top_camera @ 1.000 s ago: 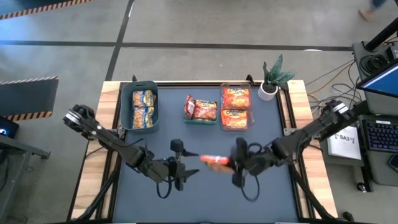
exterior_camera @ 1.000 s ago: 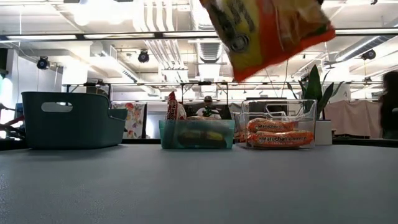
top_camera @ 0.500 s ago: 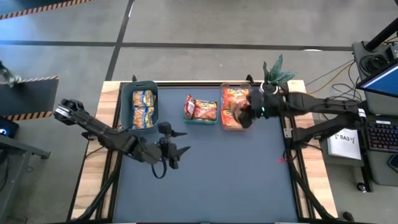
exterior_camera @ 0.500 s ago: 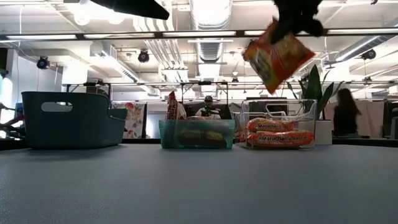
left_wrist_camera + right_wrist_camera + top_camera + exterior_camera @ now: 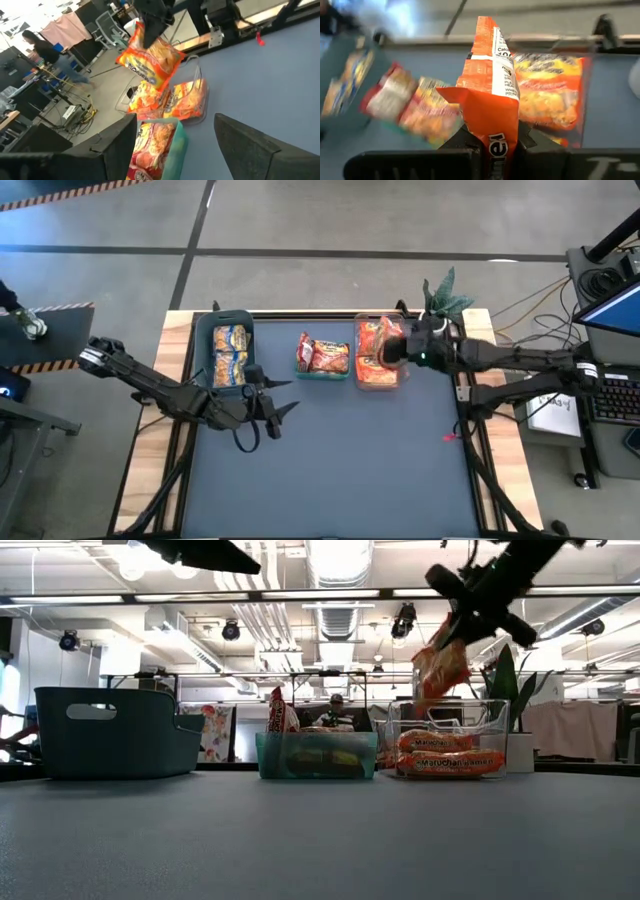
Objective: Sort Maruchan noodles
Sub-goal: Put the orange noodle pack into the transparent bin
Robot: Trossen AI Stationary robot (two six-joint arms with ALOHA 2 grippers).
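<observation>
Orange packet (image 5: 440, 665) hangs over clear bin (image 5: 495, 718), beside plant (image 5: 441, 298).

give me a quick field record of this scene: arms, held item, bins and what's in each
right gripper: shut on orange packet, hanging above clear bin
left gripper: jaws open, empty, over the mat near teal bin
teal bin contents: yellow-and-blue packets
middle green bin contents: red-and-white packets
clear bin contents: orange packets
table: no loose packets visible
plant: at the far right corner
</observation>
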